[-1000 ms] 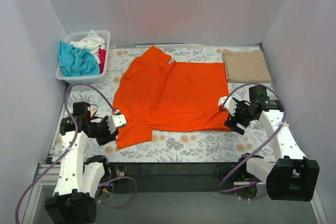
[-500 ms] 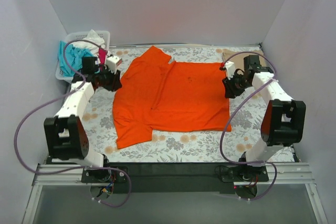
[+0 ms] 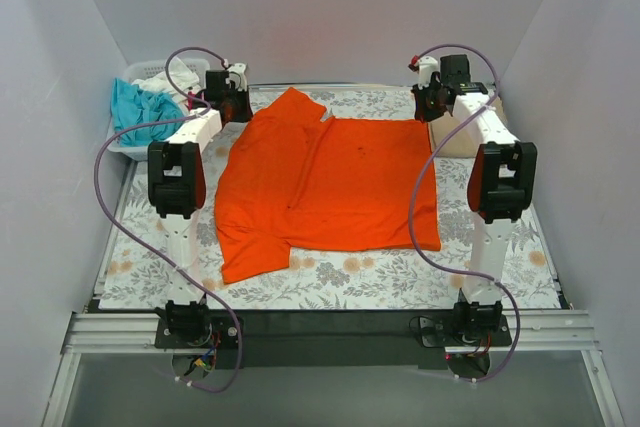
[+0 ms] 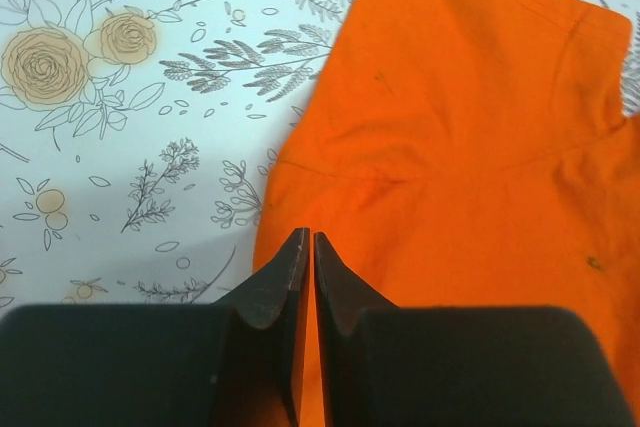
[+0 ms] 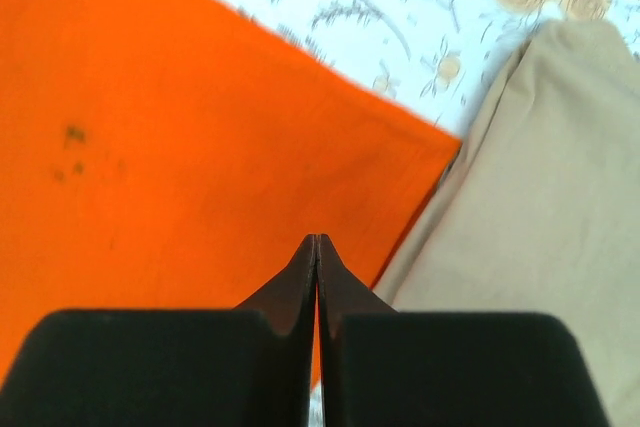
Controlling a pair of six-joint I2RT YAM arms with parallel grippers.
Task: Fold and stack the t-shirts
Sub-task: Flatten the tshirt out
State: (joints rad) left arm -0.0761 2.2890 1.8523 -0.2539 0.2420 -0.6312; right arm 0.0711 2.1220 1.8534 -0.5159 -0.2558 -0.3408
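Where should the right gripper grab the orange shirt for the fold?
I'd take the orange shirt at its far right corner, the free point beside the tan shirt. The cloth lies flat, so open the shut right gripper and come down from above, sliding one finger under the edge from the bare-table side.

The orange t-shirt (image 3: 320, 182) lies spread flat. The folded tan t-shirt (image 5: 530, 197) is beside its corner. The teal t-shirt (image 3: 140, 112) lies crumpled far left
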